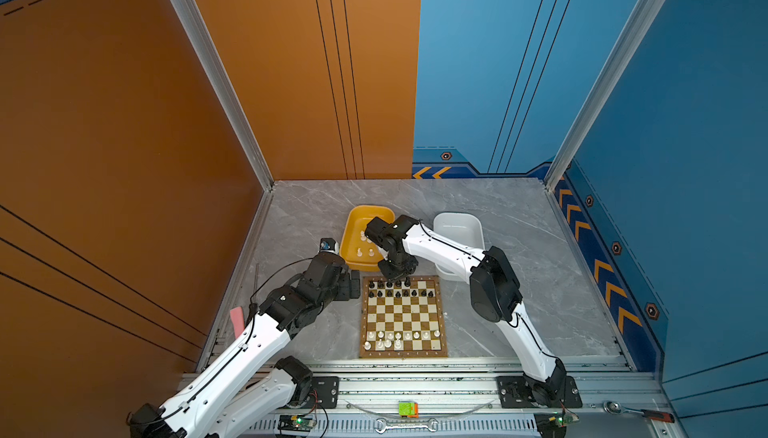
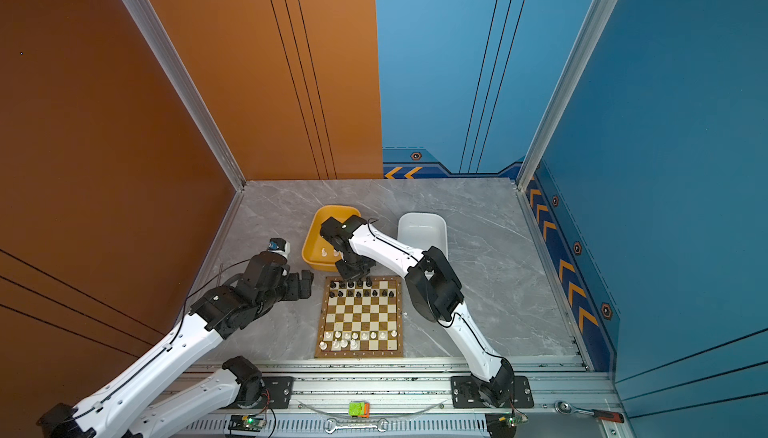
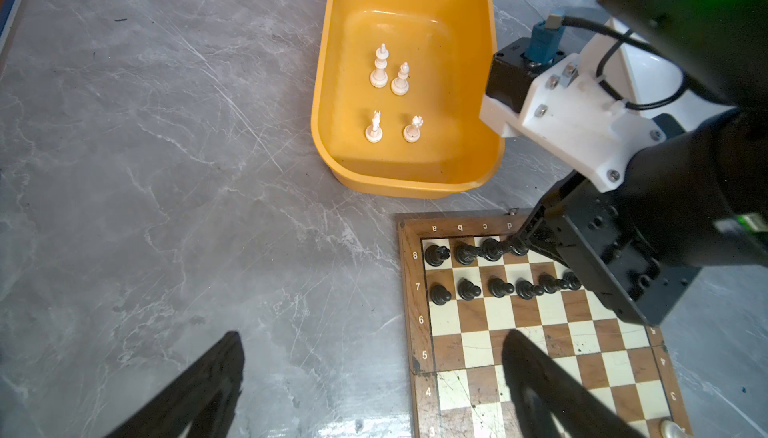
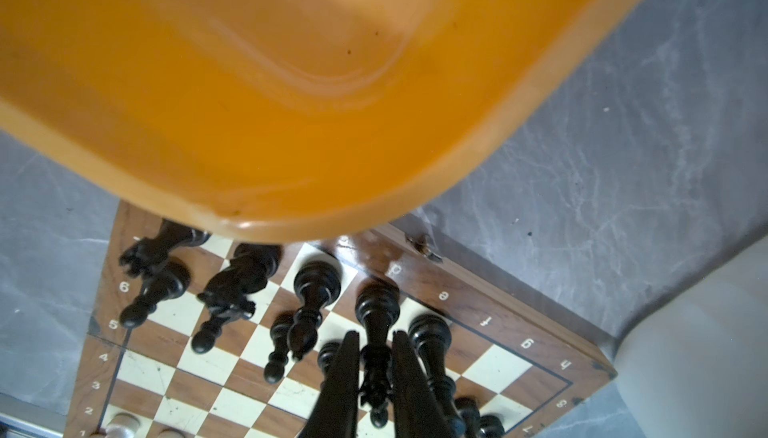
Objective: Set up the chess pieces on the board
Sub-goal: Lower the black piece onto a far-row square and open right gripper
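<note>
At the board's (image 4: 478, 290) far row, a black piece (image 4: 376, 311) stands upright, long axis vertical, flanked by the right gripper (image 4: 376, 334); whether it is clamped cannot be told. The left gripper (image 3: 372, 333) is spread wide, empty.

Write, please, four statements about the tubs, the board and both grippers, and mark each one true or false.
1. The yellow tub holds black pieces. False: four white pieces stand in it.
2. The left gripper holds a pawn. False: it is open and empty.
3. The right gripper has its fingers on either side of a black piece standing on the board. True.
4. Black pawns stand on the row marked 7. True.
</note>
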Controlling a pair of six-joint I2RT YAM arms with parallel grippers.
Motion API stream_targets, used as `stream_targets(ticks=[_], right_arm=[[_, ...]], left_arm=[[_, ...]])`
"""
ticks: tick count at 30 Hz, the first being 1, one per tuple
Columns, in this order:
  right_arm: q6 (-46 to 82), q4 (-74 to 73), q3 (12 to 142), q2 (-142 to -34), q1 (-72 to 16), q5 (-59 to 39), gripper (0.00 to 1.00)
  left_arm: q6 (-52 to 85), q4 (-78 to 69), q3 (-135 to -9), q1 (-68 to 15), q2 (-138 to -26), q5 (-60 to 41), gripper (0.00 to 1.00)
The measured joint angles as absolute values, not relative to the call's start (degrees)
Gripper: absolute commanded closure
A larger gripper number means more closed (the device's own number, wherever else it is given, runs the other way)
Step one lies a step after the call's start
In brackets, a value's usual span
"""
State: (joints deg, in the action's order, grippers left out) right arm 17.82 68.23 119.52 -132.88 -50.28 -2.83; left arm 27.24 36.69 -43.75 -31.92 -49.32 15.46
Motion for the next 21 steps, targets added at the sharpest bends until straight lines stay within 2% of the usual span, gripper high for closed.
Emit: stream_targets(ticks=[2,6,21], right_arm=[[17.8,68.2,119.5,-132.9,-50.3,-3.0,0.72],[17.8,68.2,119.5,-132.9,-50.3,-3.0,0.7],[17.8,69.1,126.5,-133.0,-49.5,-2.4,0.71]], left_arm=[[27.2,36.7,-43.7,-31.9,-49.3,15.5,0.02],[27.0,36.6,-43.7,-31.9,-49.3,15.5,0.02],[25.3,34.5,-43.7,-31.0,-50.1,15.4,0.02]])
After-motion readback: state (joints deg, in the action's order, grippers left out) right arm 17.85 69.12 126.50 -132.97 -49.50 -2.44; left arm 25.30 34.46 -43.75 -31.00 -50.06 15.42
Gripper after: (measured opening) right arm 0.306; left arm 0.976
